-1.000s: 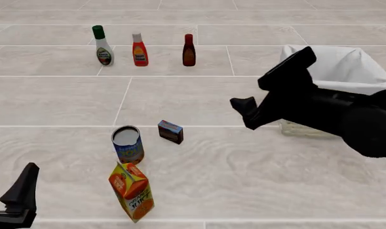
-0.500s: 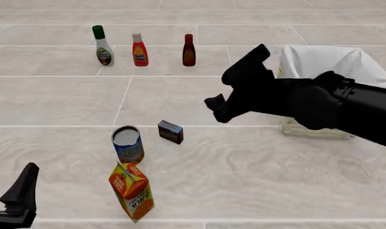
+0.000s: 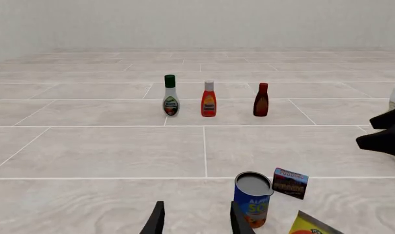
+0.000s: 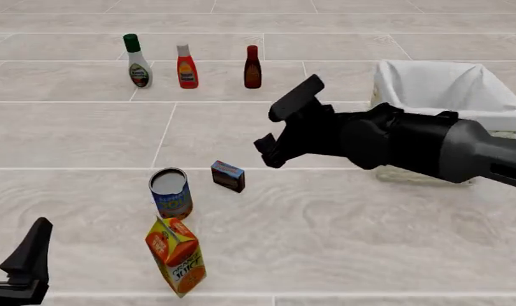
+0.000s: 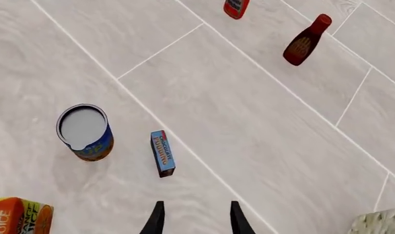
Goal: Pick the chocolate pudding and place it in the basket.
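right gripper [image 4: 275, 137] jaws spread, empty, above table beyond small dark brown blue-topped pudding box [image 4: 228, 176] | left gripper [image 3: 196, 219] jaws spread, empty | pale wicker cloth-lined basket [image 4: 394, 83] far right

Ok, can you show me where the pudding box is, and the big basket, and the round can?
chocolate pudding [image 4: 228, 176]: front view, on its dark side face.
basket [image 4: 432, 108]: front view, on the white cloth lining over its near rim.
round can [image 4: 171, 193]: front view, on its blue label, just under the silver top.
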